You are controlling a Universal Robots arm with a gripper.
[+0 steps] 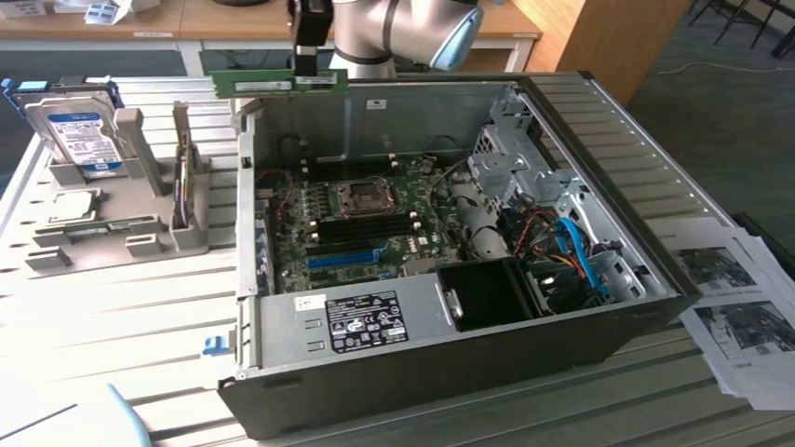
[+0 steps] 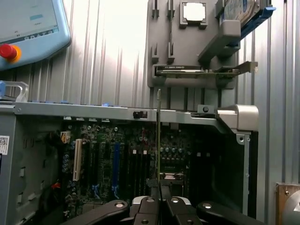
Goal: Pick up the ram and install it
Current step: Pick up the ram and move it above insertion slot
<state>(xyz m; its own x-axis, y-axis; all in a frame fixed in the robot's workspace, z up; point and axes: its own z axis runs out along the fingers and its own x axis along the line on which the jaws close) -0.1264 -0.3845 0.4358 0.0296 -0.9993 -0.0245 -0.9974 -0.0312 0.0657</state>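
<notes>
The 2 fingers (image 2: 149, 206) of the gripper (image 1: 309, 65) are clamped narrowly on the ram (image 1: 276, 83), held level and edge-down over the open computer case (image 1: 621, 140). The arm (image 1: 397, 28) points straight down.

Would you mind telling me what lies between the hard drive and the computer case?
In the exterior view, a card standing on edge in the grey stand lies between the hard drive and the case.
</notes>
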